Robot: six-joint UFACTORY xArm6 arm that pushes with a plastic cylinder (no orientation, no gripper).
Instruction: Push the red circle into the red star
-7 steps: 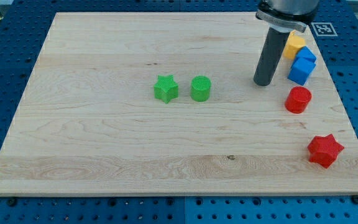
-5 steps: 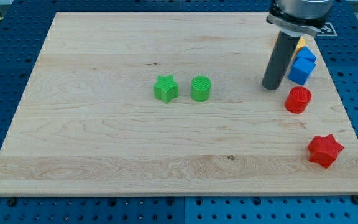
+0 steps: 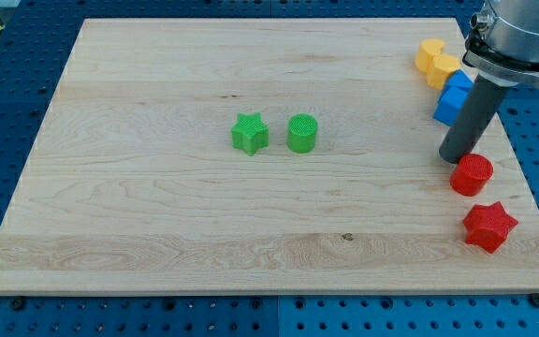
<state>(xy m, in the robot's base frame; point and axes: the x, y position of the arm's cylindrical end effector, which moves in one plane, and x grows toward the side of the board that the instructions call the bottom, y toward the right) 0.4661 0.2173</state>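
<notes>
The red circle [image 3: 473, 175] lies near the board's right edge, just above and left of the red star [image 3: 489, 227], with a small gap between them. My tip [image 3: 455, 158] rests on the board, touching the red circle's upper left side. The dark rod rises from it toward the view's top right and hides part of the blue blocks.
A green star [image 3: 249, 133] and a green circle [image 3: 302, 133] sit side by side mid-board. Two yellow blocks [image 3: 437, 62] and blue blocks [image 3: 453, 97] cluster at the top right. The wooden board's right edge [image 3: 522, 168] runs close past the red blocks.
My tip has moved right and down, reaching the red circle. The red circle has slid down and right, closer to the red star. The yellow blocks are now uncovered.
</notes>
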